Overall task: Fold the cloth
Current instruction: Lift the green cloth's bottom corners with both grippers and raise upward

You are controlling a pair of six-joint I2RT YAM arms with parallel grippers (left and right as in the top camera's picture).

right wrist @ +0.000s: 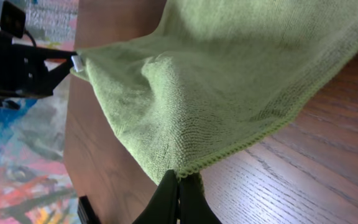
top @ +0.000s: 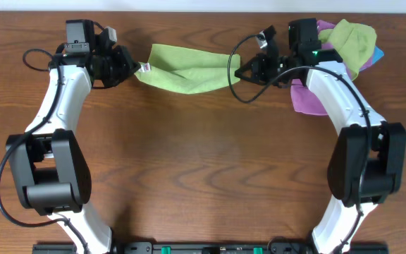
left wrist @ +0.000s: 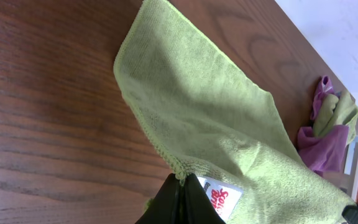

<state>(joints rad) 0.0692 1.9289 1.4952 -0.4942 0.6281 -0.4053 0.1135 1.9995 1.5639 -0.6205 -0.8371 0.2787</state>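
Pinching the cloth [top: 189,68]: left tool [left wrist: 180,183] and right tool [right wrist: 179,179] (both closed)

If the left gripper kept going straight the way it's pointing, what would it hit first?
The cloth itself: the left gripper is shut on its tagged corner, and the fabric stretches ahead. What comes beyond that, roughly in line, is unclear.
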